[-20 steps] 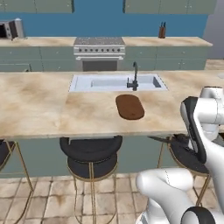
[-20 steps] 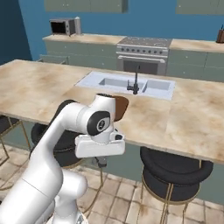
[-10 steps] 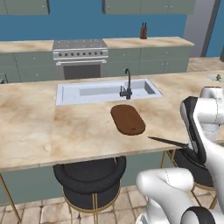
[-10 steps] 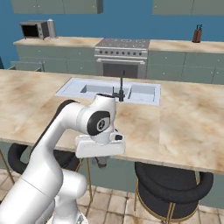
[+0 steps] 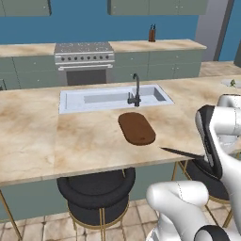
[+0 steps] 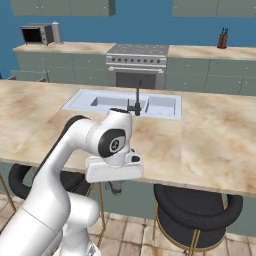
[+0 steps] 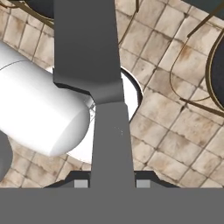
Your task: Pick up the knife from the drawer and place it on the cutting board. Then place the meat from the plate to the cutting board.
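Note:
The dark reddish-brown cutting board (image 5: 136, 128) lies flat on the island counter just in front of the sink. My gripper (image 7: 111, 183) is shut on the knife (image 7: 109, 100), whose broad grey shape runs up the middle of the hand view. In the left base view the knife's pointed blade (image 5: 181, 153) sticks out leftward from behind my forearm, at the counter's front edge and right of the board. In the right base view the gripper (image 6: 116, 187) hangs below the counter edge. The pale plate (image 5: 232, 84) sits at the counter's far right with a small greenish bit, the meat (image 5: 231, 82), on it.
The sink (image 5: 115, 97) and its dark faucet (image 5: 136, 92) lie behind the board. Black stools (image 5: 96, 190) (image 6: 195, 210) stand under the counter's front edge. A knife block (image 5: 151, 34), the stove (image 5: 84, 52) and a microwave (image 6: 39, 34) are on the back counter.
The base moved, so both base views shifted, mostly before half a second ago. The knife's blade tip has stayed in the left base view. The arm's pose looks unchanged.

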